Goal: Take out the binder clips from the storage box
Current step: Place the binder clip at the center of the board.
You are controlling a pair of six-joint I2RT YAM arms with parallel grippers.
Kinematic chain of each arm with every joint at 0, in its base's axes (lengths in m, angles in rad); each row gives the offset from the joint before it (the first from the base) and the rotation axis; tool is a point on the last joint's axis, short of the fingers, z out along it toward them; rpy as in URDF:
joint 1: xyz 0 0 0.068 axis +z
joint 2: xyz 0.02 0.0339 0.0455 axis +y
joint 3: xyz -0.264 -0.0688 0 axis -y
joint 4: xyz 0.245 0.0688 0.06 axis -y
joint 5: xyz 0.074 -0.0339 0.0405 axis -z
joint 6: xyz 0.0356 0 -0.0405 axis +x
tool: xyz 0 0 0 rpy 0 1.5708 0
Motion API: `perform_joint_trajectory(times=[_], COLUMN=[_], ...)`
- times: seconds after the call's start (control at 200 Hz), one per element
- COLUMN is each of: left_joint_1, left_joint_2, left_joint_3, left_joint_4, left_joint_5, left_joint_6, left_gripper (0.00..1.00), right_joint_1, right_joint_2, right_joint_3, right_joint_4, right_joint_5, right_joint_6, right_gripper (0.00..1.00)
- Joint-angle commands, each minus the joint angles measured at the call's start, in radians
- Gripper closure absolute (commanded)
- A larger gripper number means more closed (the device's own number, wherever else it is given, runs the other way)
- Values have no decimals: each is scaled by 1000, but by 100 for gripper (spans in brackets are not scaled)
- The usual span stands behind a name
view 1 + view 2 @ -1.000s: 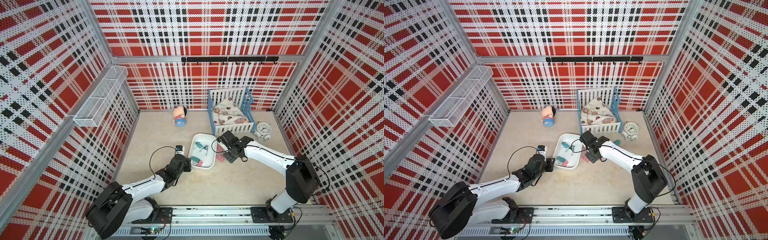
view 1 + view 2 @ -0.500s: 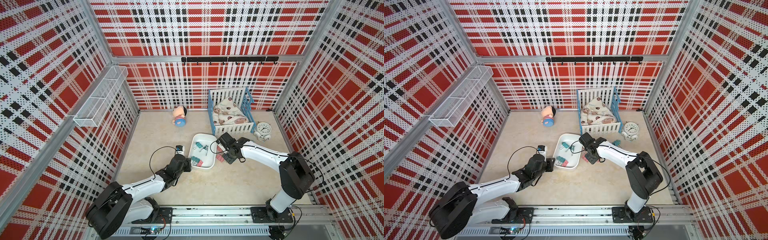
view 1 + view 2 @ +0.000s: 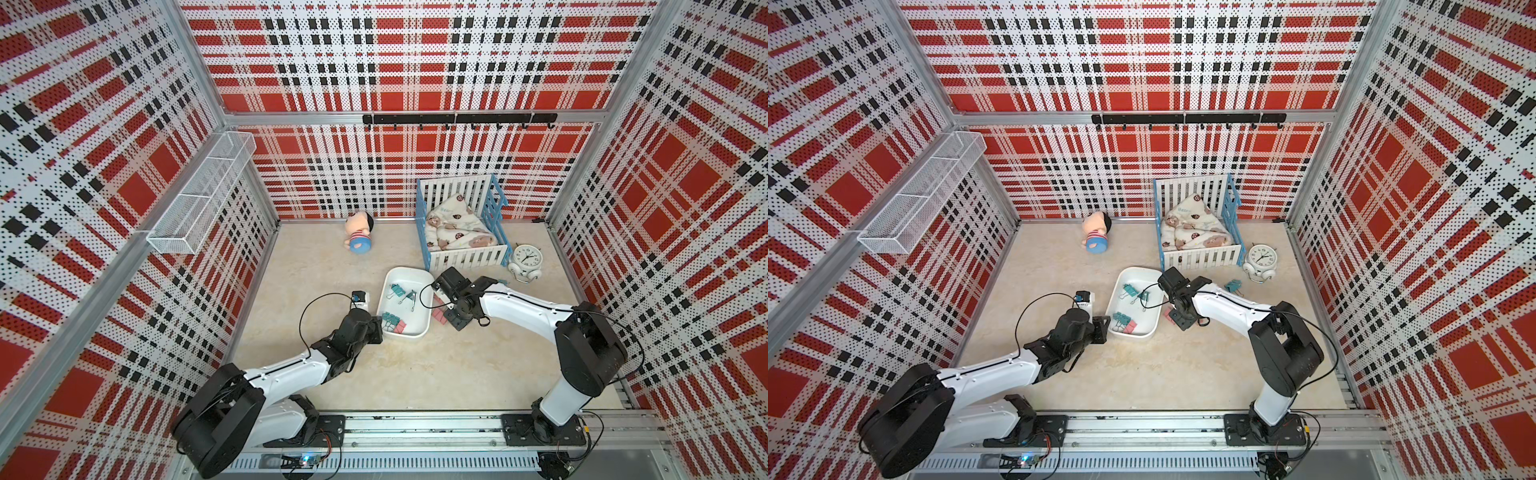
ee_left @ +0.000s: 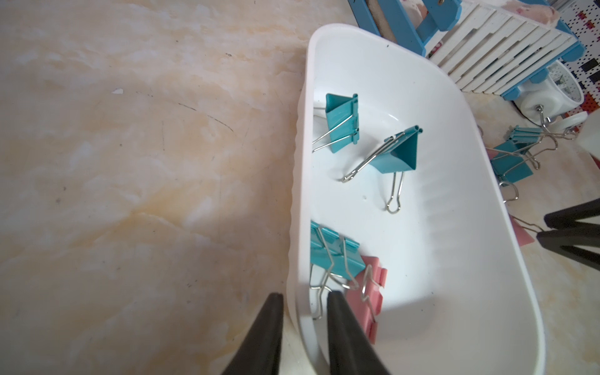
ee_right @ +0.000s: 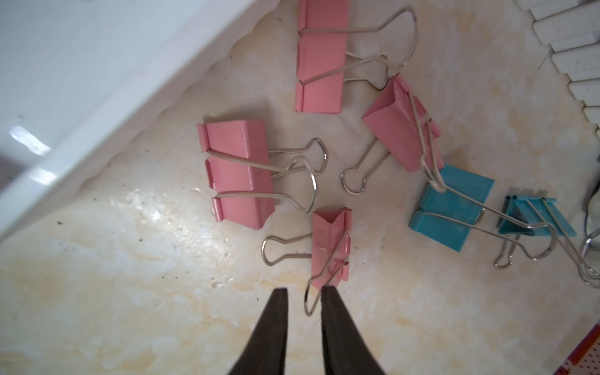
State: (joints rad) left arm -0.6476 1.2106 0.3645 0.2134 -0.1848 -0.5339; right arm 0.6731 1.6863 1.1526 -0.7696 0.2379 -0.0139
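The white storage box [image 3: 411, 270] [image 3: 1139, 270] lies mid-table. Inside it are three teal binder clips [image 4: 341, 126] [image 4: 399, 156] [image 4: 331, 253] and a pink one [image 4: 370, 292]. My left gripper [image 4: 302, 295] [image 3: 379, 326] is partly open over the box's near rim, one finger inside and one outside. Beside the box, several pink clips [image 5: 238, 172] and two teal clips [image 5: 451, 204] lie on the table. My right gripper [image 5: 303, 289] [image 3: 448, 315] is low over them and open. One wire handle of a pink clip [image 5: 329, 246] lies loose between its fingertips.
A white-and-blue toy crib [image 3: 461, 224] stands just behind the box, with an alarm clock [image 3: 525, 262] to its right. A doll [image 3: 359, 237] lies at the back. A wire-mesh basket [image 3: 203, 199] hangs on the left wall.
My right gripper has opened and let go of a pink clip, which now lies on the table beside the box. The left arm has not moved.
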Motion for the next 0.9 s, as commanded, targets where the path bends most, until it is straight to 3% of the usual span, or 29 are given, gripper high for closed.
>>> perform_joint_trajectory(times=[0.0, 0.15, 0.276, 0.601, 0.897], left_joint_1=[-6, -5, -4, -11, -12], left_joint_2=[-20, -46, -46, -36, -9], left_joint_3=[16, 20, 18, 21, 28], left_joint_4=[-25, -40, -45, -40, -33], left_joint_5=[-11, -29, -29, -30, -22], left_joint_6=[3, 3, -3, -7, -5], left_gripper=[69, 69, 69, 69, 69], right_joint_1=[6, 11, 23, 89, 103], right_joint_2=[-54, -43, 59, 344, 403], right_joint_3=[86, 208, 323, 556, 571], right_joint_4=[-29, 14, 44, -2, -20], right_joint_5=[-25, -146, -225, -214, -105], right_joint_6=[-13, -68, -72, -84, -97], right_gripper=[68, 64, 64, 64, 57])
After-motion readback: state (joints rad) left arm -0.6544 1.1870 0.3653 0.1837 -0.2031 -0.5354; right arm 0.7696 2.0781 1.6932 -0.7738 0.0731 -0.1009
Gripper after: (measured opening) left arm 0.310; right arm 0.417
